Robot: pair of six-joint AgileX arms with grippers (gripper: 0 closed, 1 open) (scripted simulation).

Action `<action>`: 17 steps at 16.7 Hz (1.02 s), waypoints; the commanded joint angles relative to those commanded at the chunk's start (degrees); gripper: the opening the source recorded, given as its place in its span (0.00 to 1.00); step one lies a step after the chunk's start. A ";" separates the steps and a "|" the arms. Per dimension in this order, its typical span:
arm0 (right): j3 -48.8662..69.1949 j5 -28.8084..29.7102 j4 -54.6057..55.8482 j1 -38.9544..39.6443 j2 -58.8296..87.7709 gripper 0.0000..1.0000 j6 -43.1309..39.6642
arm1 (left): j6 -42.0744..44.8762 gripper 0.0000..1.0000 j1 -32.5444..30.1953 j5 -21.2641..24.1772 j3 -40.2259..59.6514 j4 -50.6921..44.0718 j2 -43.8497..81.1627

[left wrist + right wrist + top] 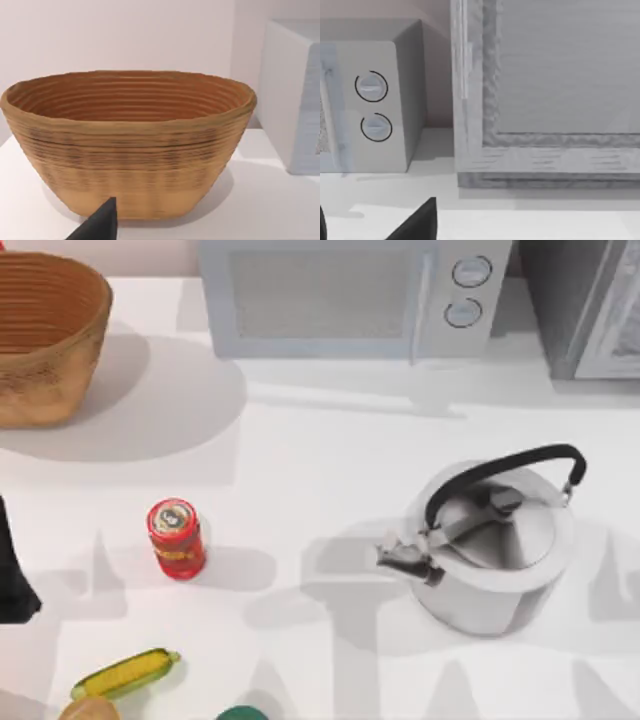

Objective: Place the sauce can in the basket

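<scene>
The sauce can (176,538) stands upright on the white table, left of centre; it is red with yellow print and a round emblem lid. The basket (45,335), large, tan and woven, sits at the far left corner. In the left wrist view the basket (130,145) faces the camera with its ribbed inside showing. My left arm (14,570) is a dark shape at the table's left edge, level with the can and well apart from it. One dark fingertip (100,222) of the left gripper points toward the basket. A dark fingertip (417,222) of the right gripper shows in the right wrist view.
A steel kettle (495,540) with a black handle stands right of centre. A microwave (350,295) lines the back, with a grey cabinet (590,305) at the back right. A corn cob (125,673), a bread-like item (88,708) and a green object (238,713) lie along the front edge.
</scene>
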 joint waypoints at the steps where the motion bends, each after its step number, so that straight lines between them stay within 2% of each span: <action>1: 0.00 0.00 0.00 0.00 0.00 1.00 0.00 | 0.00 1.00 0.00 0.00 0.00 0.00 0.00; 5: 0.00 0.00 0.00 0.00 0.00 1.00 0.00 | 2.68 1.00 1.02 0.58 0.89 -2.30 3.04; 9: 0.00 0.00 0.00 0.00 0.00 1.00 0.00 | 12.78 1.00 3.17 4.74 6.30 -8.46 13.17; 13: 0.00 0.00 0.00 0.00 0.00 1.00 0.00 | 28.64 1.00 4.77 13.10 15.05 -16.58 28.24; 17: 0.00 0.00 0.00 0.00 0.00 1.00 0.00 | 48.49 1.00 5.84 24.43 25.12 -26.34 47.28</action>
